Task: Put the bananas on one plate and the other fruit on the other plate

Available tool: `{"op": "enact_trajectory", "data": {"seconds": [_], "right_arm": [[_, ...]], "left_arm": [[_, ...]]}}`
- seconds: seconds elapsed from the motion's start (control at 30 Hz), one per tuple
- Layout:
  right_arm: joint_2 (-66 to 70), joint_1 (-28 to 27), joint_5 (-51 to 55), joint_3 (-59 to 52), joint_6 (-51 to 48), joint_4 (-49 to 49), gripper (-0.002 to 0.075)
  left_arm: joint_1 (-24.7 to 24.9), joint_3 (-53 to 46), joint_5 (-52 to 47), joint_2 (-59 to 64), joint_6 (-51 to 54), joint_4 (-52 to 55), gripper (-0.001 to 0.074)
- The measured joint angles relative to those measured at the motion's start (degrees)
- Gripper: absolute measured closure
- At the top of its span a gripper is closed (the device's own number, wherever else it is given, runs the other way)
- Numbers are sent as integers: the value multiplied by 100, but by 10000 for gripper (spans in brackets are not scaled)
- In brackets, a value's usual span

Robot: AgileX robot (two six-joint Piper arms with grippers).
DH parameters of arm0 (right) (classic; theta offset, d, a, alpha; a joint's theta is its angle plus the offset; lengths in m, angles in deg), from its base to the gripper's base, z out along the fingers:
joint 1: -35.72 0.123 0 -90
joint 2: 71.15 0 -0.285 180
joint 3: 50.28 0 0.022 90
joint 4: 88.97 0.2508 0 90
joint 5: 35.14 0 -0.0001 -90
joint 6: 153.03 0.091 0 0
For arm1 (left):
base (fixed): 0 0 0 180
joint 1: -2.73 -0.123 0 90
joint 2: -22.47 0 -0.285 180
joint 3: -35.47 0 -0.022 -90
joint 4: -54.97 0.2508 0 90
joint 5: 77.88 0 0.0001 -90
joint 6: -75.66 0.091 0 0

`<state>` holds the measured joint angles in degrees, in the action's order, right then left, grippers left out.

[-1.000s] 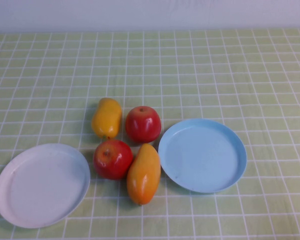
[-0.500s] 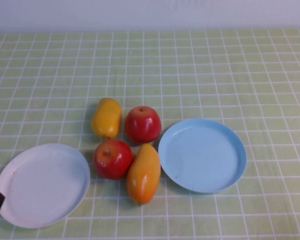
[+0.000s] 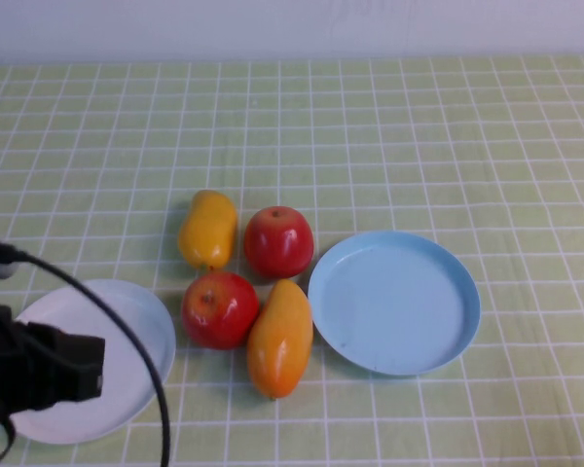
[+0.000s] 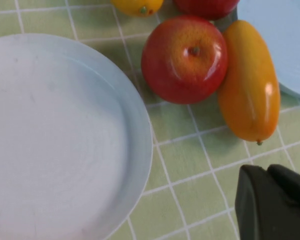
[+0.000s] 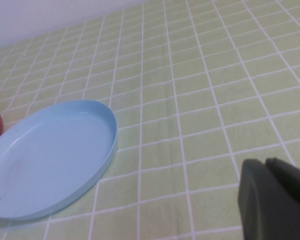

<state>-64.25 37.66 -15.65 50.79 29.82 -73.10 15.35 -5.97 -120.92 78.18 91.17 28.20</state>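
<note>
Bananas, two yellow-orange oblong fruits, lie between the two plates with the apples, none of them on a plate yet. Nearest the camera, the left arm [image 3: 39, 370] reaches in over the near-left part of the white plate [image 3: 136, 321], trailing a black cable [image 3: 127, 331]. The left gripper [image 4: 274, 202] hangs closed and holds nothing, its dark fingers pressed together well above the white plate. The nearer banana lies to the right of the left gripper, touching the nearer apple [image 3: 219, 309] on one side and lying just beside the light blue plate [image 3: 438, 350] on the other. The nearer apple sits between the white plate and that banana, its stem dimple up.

Farther from the left gripper, the second apple [image 3: 278, 241] stands behind the first pair, and the second banana [image 3: 207, 229] lies beside it, on its left in the high view.

The right gripper [image 5: 275, 200] shows only in the right wrist view, closed and holding nothing, over bare cloth, with the blue plate near it and apart. Both plates hold nothing.
</note>
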Motion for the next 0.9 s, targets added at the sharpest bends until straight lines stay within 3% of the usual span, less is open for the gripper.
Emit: {"op": "enact_trajectory", "data": {"seconds": [0.37,0.7,0.83,0.9], "right_arm": [[0,0,0,0,0,0,743],[0,0,0,0,0,0,743],[0,0,0,0,0,0,743],[0,0,0,0,0,0,742]], "left_arm": [[93,1517,-681,1760,895,-22,737],[1909,2624,-1140,3135,103,1403,737],[2159,2698,-1173,3379,27,1700,724],[2159,2698,-1197,3469,27,1823,673]]}}
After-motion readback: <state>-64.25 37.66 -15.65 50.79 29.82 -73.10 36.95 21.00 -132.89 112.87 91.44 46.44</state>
